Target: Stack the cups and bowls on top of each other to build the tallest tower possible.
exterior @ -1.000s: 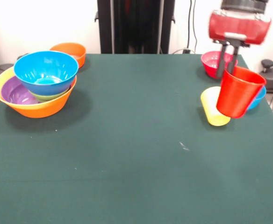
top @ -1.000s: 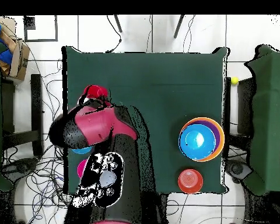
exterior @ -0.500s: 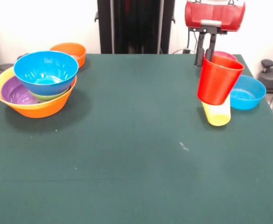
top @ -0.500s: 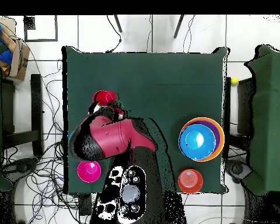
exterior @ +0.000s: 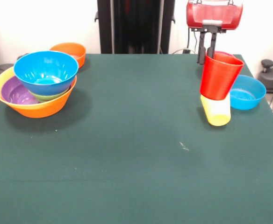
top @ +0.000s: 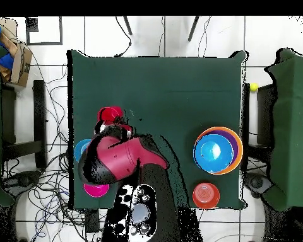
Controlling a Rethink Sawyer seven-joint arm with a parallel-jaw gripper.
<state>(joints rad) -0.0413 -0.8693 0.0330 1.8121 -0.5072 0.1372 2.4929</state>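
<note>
My gripper [exterior: 208, 53] is shut on the far rim of the red cup [exterior: 219, 77], which hangs nearly upright above the table at the right. Right under it the yellow cup [exterior: 216, 111] lies on its side. In the overhead view the red cup [top: 110, 115] shows just beyond the arm's red head, and the yellow cup is hidden. The tower [exterior: 33, 106] stands at the left: a large yellow-orange bowl holding a purple bowl [exterior: 16, 91], a green bowl [exterior: 50, 96] and a blue bowl [exterior: 45, 70] on top. The tower [top: 236, 150] also shows from overhead.
A loose blue bowl [exterior: 247, 92] sits right of the cups, and a pink-red bowl [exterior: 226, 54] peeks out behind the red cup. A small orange bowl [exterior: 69, 51] stands at the far left behind the tower. From overhead, the blue bowl [top: 81, 150], pink-red bowl [top: 95, 189] and orange bowl [top: 206, 195] show.
The arm carried the red cup leftward in the front view, from beside the blue bowl to above the yellow cup. The cup now hangs more upright.
</note>
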